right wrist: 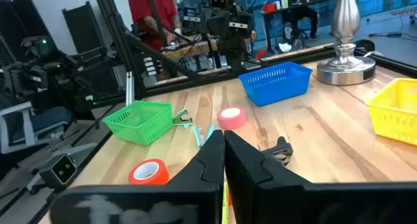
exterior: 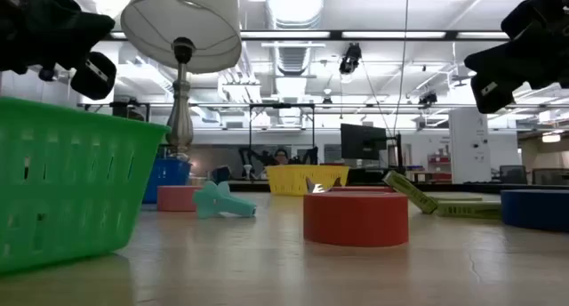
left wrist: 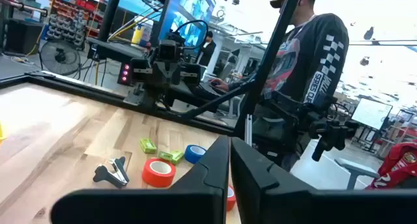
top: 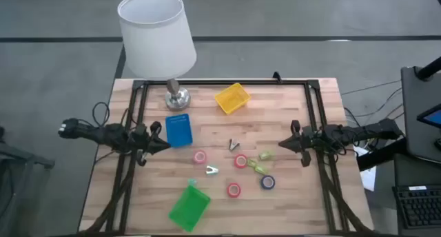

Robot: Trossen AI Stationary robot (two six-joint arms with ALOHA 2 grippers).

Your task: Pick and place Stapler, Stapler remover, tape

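Small tape rolls lie flat mid-table: a pink one (top: 200, 156), two red ones (top: 240, 161) (top: 234, 189) and a dark blue one (top: 267, 182). A dark claw-shaped staple remover (top: 234, 145) and a teal one (top: 211, 170) rest between them. Lime-green oblong pieces (top: 258, 163) lie beside the blue roll. My left gripper (top: 162, 145) hovers shut near the table's left side by the blue basket, above the table. My right gripper (top: 282, 145) hovers shut on the table's right side, pointing at the rolls. Neither touches anything.
A blue basket (top: 179, 130), a yellow basket (top: 231, 98) and a green basket (top: 189, 206) stand on the table. A lamp (top: 157, 32) stands at the far edge with its metal base (top: 176, 98). A person (left wrist: 306, 61) stands beyond the table's right side. Bare wood lies at the near right.
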